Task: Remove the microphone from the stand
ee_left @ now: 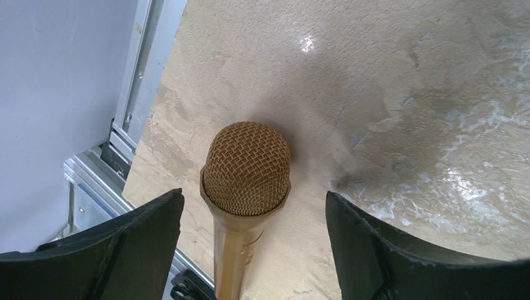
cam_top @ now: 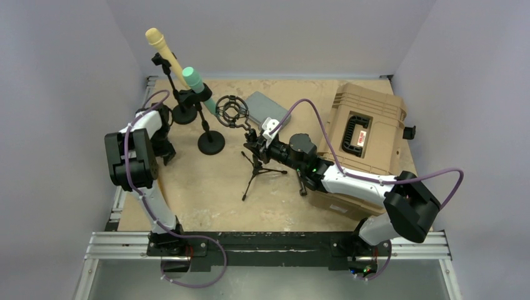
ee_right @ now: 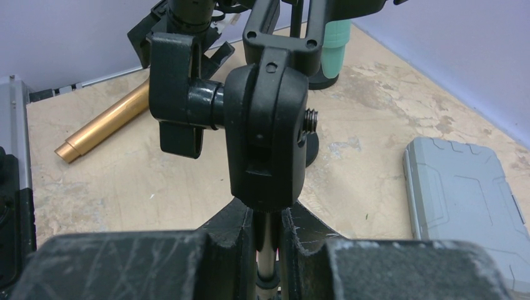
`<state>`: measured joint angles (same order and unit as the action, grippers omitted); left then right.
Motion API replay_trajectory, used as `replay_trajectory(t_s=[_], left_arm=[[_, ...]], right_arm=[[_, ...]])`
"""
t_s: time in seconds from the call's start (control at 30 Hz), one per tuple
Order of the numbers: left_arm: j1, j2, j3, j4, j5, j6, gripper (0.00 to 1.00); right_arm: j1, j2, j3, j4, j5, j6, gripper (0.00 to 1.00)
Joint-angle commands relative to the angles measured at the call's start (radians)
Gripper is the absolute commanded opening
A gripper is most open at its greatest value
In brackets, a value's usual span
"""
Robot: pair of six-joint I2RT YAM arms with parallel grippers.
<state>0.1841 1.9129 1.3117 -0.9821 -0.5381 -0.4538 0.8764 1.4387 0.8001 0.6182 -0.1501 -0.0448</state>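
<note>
Logging blind spots first: in the overhead view the left arm (cam_top: 134, 156) covers its own working end near the left edge of the table (cam_top: 206, 200), and the gold microphone (ee_left: 247, 165) cannot be made out there. The left wrist view does show it. The mesh head points up-frame, the body is cut off by the bottom edge, and it sits between the fingers of the left pincer (ee_left: 253, 197), which stand wide apart and touch neither side. The right wrist view catches only the gold handle end, lying flat on the table behind the clamp knob (ee_right: 178, 94); the head is out of sight there. The right pincer (ee_right: 267, 215) is pinched narrow on the thin pole (ee_right: 267, 253) of the tripod stand (cam_top: 255, 172), just beneath the swivel joint (ee_right: 265, 137), and its fingers hide the pole lower down. A shock mount ring (cam_top: 232, 111) tops that stand. A cream microphone (cam_top: 159, 44) and a green microphone (cam_top: 197, 81) sit tilted in round-base stands at far left. The grey case (cam_top: 269, 109) lies flat and shut beside the tripod. The tan case (cam_top: 365, 134), with a black handle, is shut at right and partly under the right arm. The contents of both cases are not visible.
</note>
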Motion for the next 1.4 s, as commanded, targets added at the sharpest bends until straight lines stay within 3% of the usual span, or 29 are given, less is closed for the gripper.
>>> replay_trajectory(t_s=[0.0,0.2,0.4,0.6,0.83,1.07,1.33,1.37], left_arm=[[0.009,-0.066,0.022,0.012,-0.022,-0.012,0.83],[0.003,-0.169,0.005,0.002,-0.019,-0.029,0.89],[-0.020,-0.420,-0.044,0.005,0.039,-0.072,0.97],[-0.087,-0.702,-0.100,0.050,0.220,-0.107,0.97],[-0.322,-0.979,-0.168,0.171,0.420,-0.087,0.93],[-0.354,-1.153,-0.283,0.356,0.775,-0.045,0.92],[-0.361,-1.212,-0.373,0.469,1.023,-0.032,0.96],[-0.362,-1.215,-0.383,0.479,1.041,-0.036,0.96]], right_arm=[[-0.001,0.032,-0.035,-0.161,-0.018,-0.063,0.00],[-0.001,0.036,-0.033,-0.161,-0.015,-0.058,0.00],[0.000,0.035,-0.040,-0.140,0.004,-0.031,0.00],[0.001,0.045,-0.030,-0.147,0.039,0.011,0.00],[0.035,0.058,0.019,-0.201,0.193,0.184,0.00],[0.135,0.100,0.078,-0.285,0.422,0.338,0.00],[0.186,0.108,0.123,-0.338,0.433,0.354,0.23],[0.187,0.093,0.119,-0.340,0.419,0.348,0.32]])
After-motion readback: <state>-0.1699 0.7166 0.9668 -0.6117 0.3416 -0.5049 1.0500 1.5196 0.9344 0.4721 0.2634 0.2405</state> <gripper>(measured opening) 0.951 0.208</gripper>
